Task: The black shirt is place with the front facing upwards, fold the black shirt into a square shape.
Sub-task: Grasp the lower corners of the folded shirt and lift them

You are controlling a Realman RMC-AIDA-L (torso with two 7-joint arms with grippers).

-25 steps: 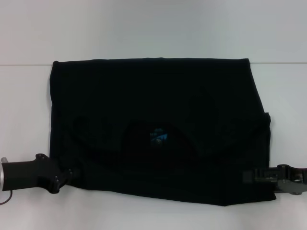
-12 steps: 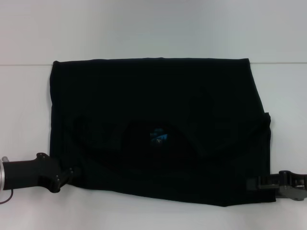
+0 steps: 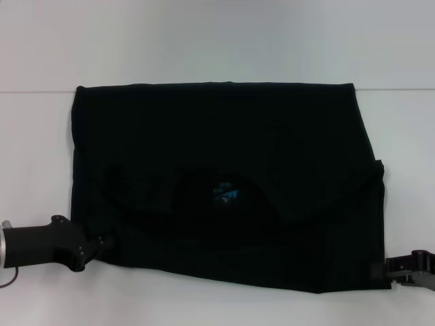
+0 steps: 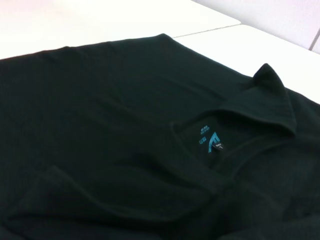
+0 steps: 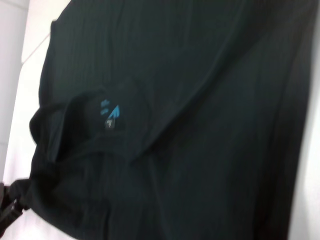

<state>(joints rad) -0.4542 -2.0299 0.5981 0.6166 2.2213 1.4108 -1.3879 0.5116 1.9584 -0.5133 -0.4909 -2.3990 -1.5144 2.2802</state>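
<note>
Shirt: the black shirt (image 3: pixel 228 183) lies spread on the white counter (image 3: pixel 204 41) as a wide, already folded rectangle, its long axis running from the left tool across to the right tool. Small lettering shows at the neck; the blue neck label (image 3: pixel 224 193) sits about midway between the two tools, a little beyond the line joining them.

Left tool: the left tool (image 3: pixel 103 244) is low on the counter at the shirt's near left corner, its tip touching or just under the cloth edge. It is pinching the cloth.

Right tool: the right tool (image 3: pixel 380 269) sits at the near right corner, its tip meeting the hem, most of its body off past the shirt's side edge. It is still closing and does not hold the cloth yet.

Key relation: from both tools the whole shirt lies ahead and inward. Each tool has its own near corner right at hand, and the far edge lies well apart from both.

Nearer arm: neither. Each is matched to one corner, so the move looks like a two-arm one.

Judged step: a likely next fold carries the near edge forward over the label toward the far edge, shortening the cloth across its short axis. A second fold along the long axis would probably still be needed for a square.

Risk: if one corner is held more loosely, the fold line could skew.
</note>
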